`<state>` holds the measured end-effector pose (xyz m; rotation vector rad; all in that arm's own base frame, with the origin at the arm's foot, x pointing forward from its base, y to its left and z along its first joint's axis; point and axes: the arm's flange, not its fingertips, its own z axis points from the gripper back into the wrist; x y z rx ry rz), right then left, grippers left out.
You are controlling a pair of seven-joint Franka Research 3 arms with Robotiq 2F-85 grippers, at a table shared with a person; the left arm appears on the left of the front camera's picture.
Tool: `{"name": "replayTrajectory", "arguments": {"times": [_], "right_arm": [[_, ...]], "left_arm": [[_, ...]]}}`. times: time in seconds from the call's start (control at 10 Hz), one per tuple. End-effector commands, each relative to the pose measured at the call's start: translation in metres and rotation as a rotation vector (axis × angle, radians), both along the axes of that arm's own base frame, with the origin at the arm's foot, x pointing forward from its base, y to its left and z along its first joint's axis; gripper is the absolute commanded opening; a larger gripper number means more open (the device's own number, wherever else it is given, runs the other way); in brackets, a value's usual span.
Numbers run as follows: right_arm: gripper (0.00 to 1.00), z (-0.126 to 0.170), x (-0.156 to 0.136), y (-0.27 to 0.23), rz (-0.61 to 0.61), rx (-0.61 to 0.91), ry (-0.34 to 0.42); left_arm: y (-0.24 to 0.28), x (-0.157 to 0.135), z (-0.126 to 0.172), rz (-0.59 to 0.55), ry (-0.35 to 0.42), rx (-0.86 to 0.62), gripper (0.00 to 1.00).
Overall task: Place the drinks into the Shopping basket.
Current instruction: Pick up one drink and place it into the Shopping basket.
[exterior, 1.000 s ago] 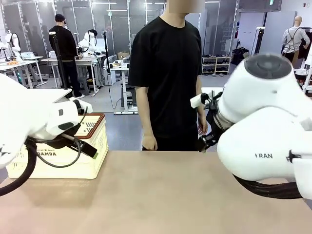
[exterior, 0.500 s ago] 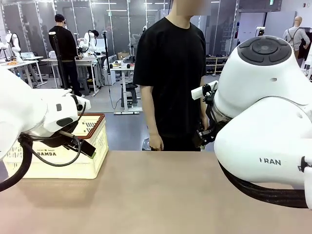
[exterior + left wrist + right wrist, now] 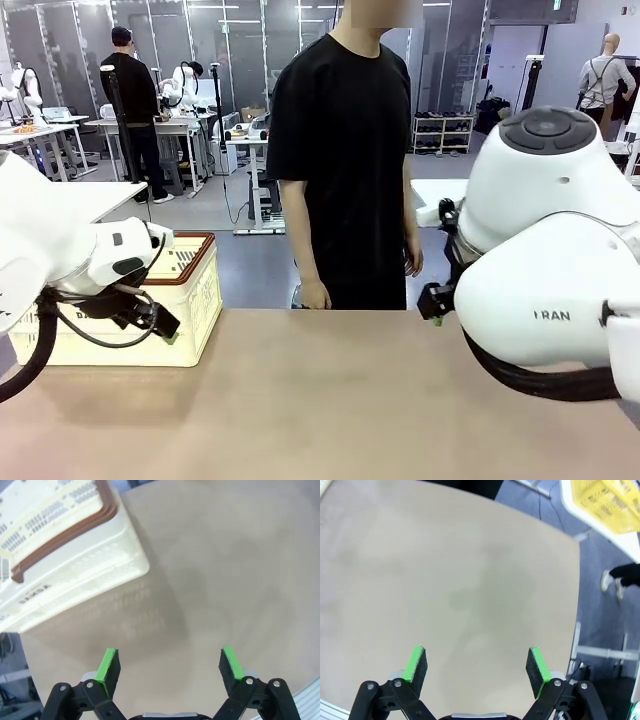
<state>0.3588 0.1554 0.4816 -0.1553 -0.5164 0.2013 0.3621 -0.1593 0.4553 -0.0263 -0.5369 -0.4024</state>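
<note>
Over the table (image 3: 240, 580): left gripper (image 3: 170, 663), jaws wide, holding nothing.
Ahead-left of its fingertips: basket (image 3: 90, 580), cream, brown rim, standing on the table.
Other arm: right gripper (image 3: 476, 664), jaws wide, holding nothing.

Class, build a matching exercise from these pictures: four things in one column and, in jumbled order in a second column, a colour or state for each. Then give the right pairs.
Column A
1. basket
2. T-shirt
3. left gripper
4. table

Column B
a. black
b. plain tan
c. cream with a brown rim
d. open, holding nothing

Pairs: 1-c, 2-a, 3-d, 4-b
</note>
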Motion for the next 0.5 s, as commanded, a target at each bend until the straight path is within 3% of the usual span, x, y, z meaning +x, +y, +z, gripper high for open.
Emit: {"name": "replayTrajectory", "arguments": {"times": [0.0, 0.1, 0.4], "right_arm": [[1.00, -0.055, -0.005, -0.048, -0.067, 0.070, 0.071], [1.00, -0.075, 0.002, -0.065, -0.103, 0.100, 0.118], [1.00, -0.121, 0.016, -0.096, -0.177, 0.184, 0.202]], "left_arm": [[0.043, -0.011, -0.046, 0.096, 0.077, 0.034, 1.00], [0.061, -0.009, -0.066, 0.127, 0.141, 0.029, 1.00], [0.096, -0.005, -0.107, 0.236, 0.198, -0.011, 1.00]]}}
